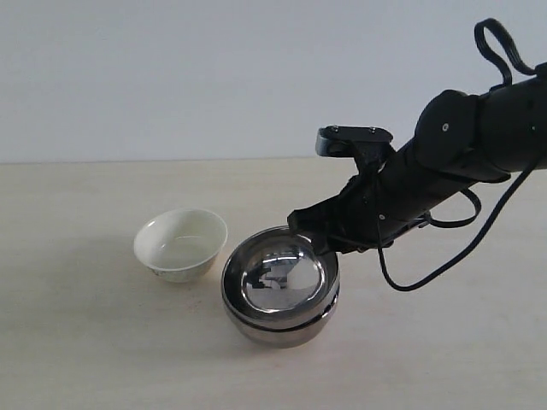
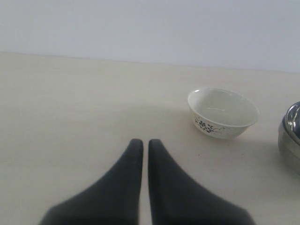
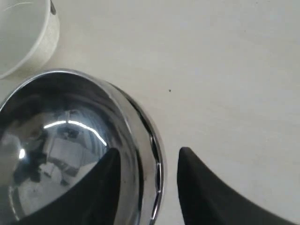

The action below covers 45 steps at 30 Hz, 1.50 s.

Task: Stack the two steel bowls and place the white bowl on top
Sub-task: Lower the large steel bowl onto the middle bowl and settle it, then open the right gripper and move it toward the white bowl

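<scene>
The two steel bowls sit nested, the upper one (image 1: pixel 282 278) inside the lower one (image 1: pixel 282 331), at the middle of the table. My right gripper (image 3: pixel 149 157) is open and straddles their rim: one finger (image 3: pixel 105 187) is inside the upper bowl (image 3: pixel 61 140), the other stands outside, apart from the lower bowl's rim (image 3: pixel 157 164). The white bowl (image 1: pixel 180 244) stands upright and empty just left of the stack. It also shows in the left wrist view as the white bowl (image 2: pixel 223 112) with a dark floral mark. My left gripper (image 2: pixel 146 143) is shut on nothing, hovering short of it.
The pale wooden table (image 1: pixel 77 359) runs back to a plain white wall. A black cable (image 1: pixel 427 278) loops below the right arm (image 1: pixel 461 154). The stacked bowls (image 2: pixel 291 133) peek in at the edge of the left wrist view.
</scene>
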Available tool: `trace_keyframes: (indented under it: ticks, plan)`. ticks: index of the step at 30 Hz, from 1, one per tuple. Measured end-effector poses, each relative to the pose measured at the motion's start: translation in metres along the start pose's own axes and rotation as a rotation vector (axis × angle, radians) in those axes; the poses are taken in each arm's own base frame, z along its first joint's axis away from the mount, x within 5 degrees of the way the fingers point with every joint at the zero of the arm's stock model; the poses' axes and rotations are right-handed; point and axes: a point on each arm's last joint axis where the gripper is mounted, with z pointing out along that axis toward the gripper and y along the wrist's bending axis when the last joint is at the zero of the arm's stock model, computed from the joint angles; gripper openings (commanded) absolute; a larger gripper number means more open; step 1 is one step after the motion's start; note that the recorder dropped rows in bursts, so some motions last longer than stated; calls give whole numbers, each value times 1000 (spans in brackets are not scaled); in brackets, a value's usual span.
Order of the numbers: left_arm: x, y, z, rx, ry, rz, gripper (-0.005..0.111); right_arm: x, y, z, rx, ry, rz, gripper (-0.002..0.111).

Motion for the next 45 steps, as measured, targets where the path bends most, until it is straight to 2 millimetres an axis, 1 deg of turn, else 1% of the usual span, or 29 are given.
trace_keyframes:
  ticks: [2,6,9,10,19,24,26,27,32,33,34,45]
  plan:
    - [0,0,0,0,0,0,4,0,0,0,2,0,2,30]
    - [0,0,0,0,0,0,4,0,0,0,2,0,7,11]
    - [0,0,0,0,0,0,4,0,0,0,1,2,9,2]
    - [0,0,0,0,0,0,4,0,0,0,1,3,9,1]
    - [0,0,0,0,0,0,4,2,0,0,3,22,2,1]
    - [0,0,0,0,0,0,4,5,-2,7,7,40,10,1]
    - [0,0,0,0,0,0,4,6,-3,9,8,47,12,4]
    - [0,0,0,0,0,0,4,6,-3,11,9,52,13,8]
    - [0,0,0,0,0,0,4,6,-3,11,9,52,16,41]
    - [0,0,0,0,0,0,4,6,-3,11,8,51,18,44]
    - [0,0,0,0,0,0,4,6,-3,11,8,51,18,46]
    - [0,0,0,0,0,0,4,6,-3,11,11,45,17,46]
